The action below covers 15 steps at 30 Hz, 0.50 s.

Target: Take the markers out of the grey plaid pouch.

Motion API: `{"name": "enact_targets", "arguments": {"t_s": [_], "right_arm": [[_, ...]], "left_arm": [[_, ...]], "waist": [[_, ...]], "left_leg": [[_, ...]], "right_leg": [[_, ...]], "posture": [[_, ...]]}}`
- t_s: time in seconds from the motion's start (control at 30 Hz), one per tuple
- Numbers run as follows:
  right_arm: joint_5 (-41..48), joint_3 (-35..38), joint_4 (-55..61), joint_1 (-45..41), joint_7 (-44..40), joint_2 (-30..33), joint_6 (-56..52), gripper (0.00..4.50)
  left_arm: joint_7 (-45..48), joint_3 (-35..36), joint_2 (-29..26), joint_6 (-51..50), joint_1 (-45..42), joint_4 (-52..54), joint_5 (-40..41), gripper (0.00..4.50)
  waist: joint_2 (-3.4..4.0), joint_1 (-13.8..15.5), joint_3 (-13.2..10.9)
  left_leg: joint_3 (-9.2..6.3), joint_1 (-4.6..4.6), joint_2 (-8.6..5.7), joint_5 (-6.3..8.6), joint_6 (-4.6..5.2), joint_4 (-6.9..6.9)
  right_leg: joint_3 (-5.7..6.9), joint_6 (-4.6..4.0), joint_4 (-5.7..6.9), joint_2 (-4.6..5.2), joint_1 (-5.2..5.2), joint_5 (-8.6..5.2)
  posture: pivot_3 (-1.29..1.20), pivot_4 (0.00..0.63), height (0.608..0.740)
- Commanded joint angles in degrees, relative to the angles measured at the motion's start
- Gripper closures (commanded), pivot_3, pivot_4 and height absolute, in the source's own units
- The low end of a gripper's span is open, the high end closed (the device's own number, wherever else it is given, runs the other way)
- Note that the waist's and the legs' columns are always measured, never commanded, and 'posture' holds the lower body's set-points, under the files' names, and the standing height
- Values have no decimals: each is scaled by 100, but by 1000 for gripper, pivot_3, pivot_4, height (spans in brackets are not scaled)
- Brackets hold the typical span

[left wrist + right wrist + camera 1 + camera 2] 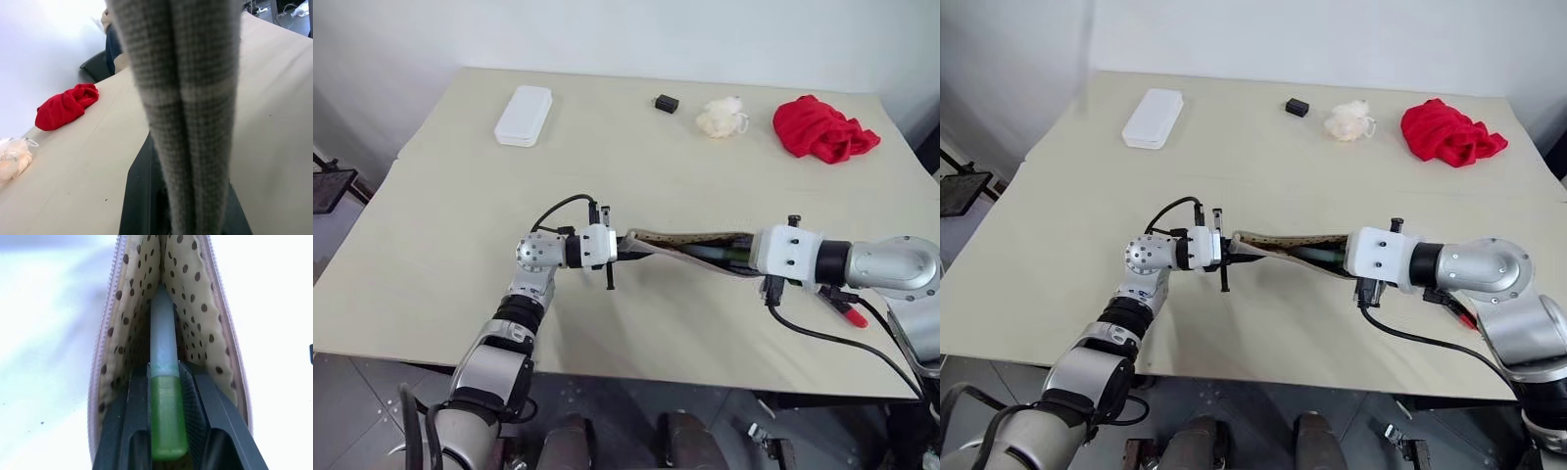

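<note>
Two grips on: left gripper (617,253) clamps the grey plaid pouch (690,245), right gripper (166,431) pinches the light green marker (165,396); I draw it straight out along the open mouth.

The grey plaid pouch (690,250) hangs stretched level above the table's front half, held up off the surface at both ends, its zipper side gaping open. Inside shows a beige lining with brown dots, and a light green marker (165,396) lies lengthwise in the mouth, pale barrel deep in the pouch, bright green cap sticking out. On the table near the front right edge lies a second marker's red end (849,313).
</note>
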State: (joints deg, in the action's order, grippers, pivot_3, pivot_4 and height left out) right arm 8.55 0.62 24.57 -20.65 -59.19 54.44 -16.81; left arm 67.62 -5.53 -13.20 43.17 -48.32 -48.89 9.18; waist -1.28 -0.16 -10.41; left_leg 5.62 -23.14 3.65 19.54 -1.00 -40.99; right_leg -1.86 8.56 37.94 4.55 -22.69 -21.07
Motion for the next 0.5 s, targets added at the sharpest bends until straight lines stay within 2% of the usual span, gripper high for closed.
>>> {"name": "enact_targets", "arguments": {"t_s": [0.03, 0.07, 0.2, 0.3, 0.5], "right_arm": [[-38, 191, 251, -40, 37, 138, 203, 3992], [-180, 130, 240, -86, 36, 194, 336, 3992], [226, 178, 515, -297, 112, 30, -129, 3992], [338, 292, 608, -306, 21, 134, -178, 3992], [1613, 2181, 659, 568, -759, 639, -983, 3992]], "left_arm": [[-8, 27, -31, -5, -1, 180, 75, 4500], [-5, 19, -31, -11, 1, 186, 73, 4500], [12, -4, -26, -38, 30, 238, 73, 4500], [31, -11, -35, -56, 58, 288, 80, 4500], [93, 36, -157, -141, 139, 310, 125, 4500]], "waist": [[0, 0, 0], [0, 0, 0], [0, -1, 0], [0, -1, 0], [0, 67, 0]], "left_leg": [[0, 0, 0, 0, 0, 0], [-1, 0, 0, 0, 0, 0], [-2, 0, 0, 0, 0, 0], [-6, 0, 1, 0, 0, -1], [-11, -1, -2, 0, 1, -1]], "right_leg": [[0, 0, 0, 0, 0, 0], [0, 0, 0, 0, 0, 0], [0, 0, 0, 0, 0, 0], [0, 0, 1, 0, 0, 0], [4, 0, -1, 0, 8, 0]], "posture": [[0, 150, 740], [0, 150, 740], [0, 150, 740], [0, 150, 740], [0, 150, 740]]}}
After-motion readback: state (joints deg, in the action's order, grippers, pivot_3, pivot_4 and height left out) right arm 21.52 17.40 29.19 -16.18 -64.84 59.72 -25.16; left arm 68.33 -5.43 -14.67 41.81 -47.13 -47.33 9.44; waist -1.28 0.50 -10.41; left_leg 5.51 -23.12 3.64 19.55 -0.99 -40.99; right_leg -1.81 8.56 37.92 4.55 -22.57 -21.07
